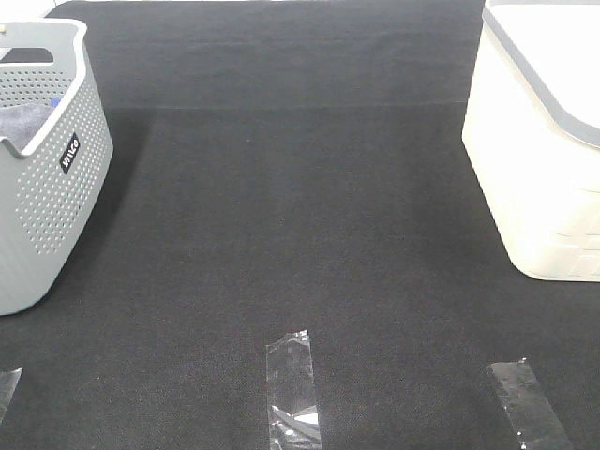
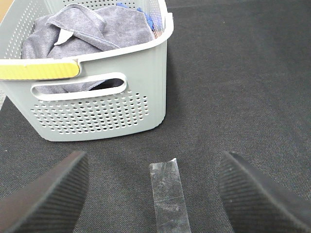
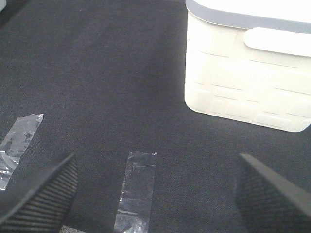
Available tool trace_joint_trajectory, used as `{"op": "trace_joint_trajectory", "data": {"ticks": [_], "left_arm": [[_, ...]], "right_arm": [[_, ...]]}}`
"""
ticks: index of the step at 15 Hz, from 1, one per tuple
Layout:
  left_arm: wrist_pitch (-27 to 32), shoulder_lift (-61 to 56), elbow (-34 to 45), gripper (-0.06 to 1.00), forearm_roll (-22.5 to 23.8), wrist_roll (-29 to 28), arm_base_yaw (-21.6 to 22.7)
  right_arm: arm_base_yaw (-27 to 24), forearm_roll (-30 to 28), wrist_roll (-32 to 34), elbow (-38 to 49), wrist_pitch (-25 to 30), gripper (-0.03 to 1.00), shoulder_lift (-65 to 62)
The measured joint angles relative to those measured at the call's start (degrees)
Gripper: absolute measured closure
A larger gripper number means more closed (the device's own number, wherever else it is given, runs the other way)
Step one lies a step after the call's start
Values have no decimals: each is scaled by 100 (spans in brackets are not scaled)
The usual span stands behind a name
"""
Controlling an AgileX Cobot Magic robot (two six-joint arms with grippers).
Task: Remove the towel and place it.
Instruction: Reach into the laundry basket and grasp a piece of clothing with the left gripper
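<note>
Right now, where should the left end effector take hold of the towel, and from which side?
Probably the raised hemmed fold on top of the towel, coming straight down: it lies bunched inside the grey basket, whose walls block every sideways approach.

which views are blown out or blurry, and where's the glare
exterior high: white basket overexposed, its wall texture nearly gone; clear tape glints; grey basket throws a soft shadow on the black mat. left wrist: evenly lit, towel in sharp focus. right wrist: hazy, white basket blown out again.
</note>
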Motion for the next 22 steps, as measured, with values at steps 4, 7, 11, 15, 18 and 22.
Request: {"op": "trace_joint_trajectory", "data": {"ticks": [4, 7, 11, 15, 18, 22], "left_arm": [[0, 0, 0, 24, 0, 0, 0], [0, 0, 0, 24, 0, 0, 0], [0, 0, 0, 24, 0, 0, 0], [0, 0, 0, 24, 0, 0, 0], [0, 0, 0, 24, 0, 0, 0], [0, 0, 0, 24, -46, 0, 0]], "right_arm": [[0, 0, 0, 0, 0, 16, 0], [0, 0, 0, 0, 0, 16, 0], [0, 0, 0, 0, 0, 16, 0], [0, 0, 0, 0, 0, 16, 0], [0, 0, 0, 0, 0, 16, 0], [0, 0, 0, 0, 0, 16, 0]]}}
